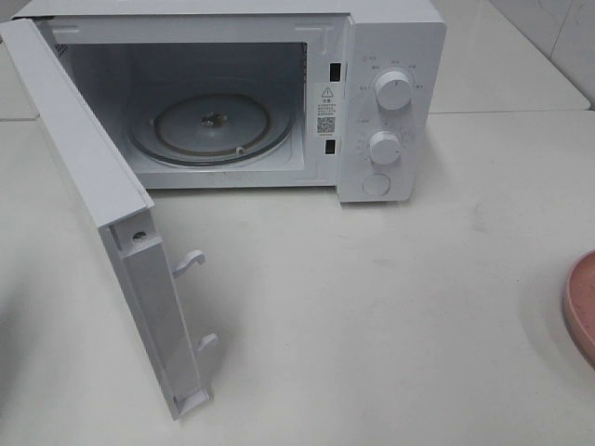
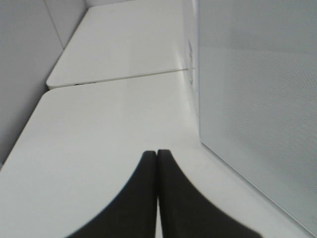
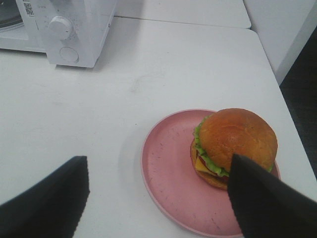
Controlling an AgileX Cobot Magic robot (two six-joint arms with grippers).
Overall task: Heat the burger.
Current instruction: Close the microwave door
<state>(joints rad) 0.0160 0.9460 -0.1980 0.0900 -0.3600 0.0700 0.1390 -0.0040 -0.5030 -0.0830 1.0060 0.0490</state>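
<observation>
Microwave door [image 1: 102, 223] stands swung wide at the left of the white table [image 1: 390, 316], its latch hooks pointing into the room, and the left gripper [image 2: 157, 154] is raised beside the door's outer panel with its dark jaws pressed together on nothing. Behind the door the microwave [image 1: 279, 93] stands along the table's far edge, its cavity open and the glass turntable [image 1: 212, 127] bare inside; two knobs [image 1: 394, 91] and a round button sit on the panel on its right side. At the table's right edge a sliver of the pink plate [image 1: 581, 307] shows in the high view. The right wrist view gives it whole: the burger [image 3: 235, 144] rests on the plate's far side, probably a little off centre. The right gripper [image 3: 158, 191] hangs near the plate with its jaws wide apart, one finger [image 3: 267, 203] overlapping the burger's edge in the picture, though contact cannot be told.
</observation>
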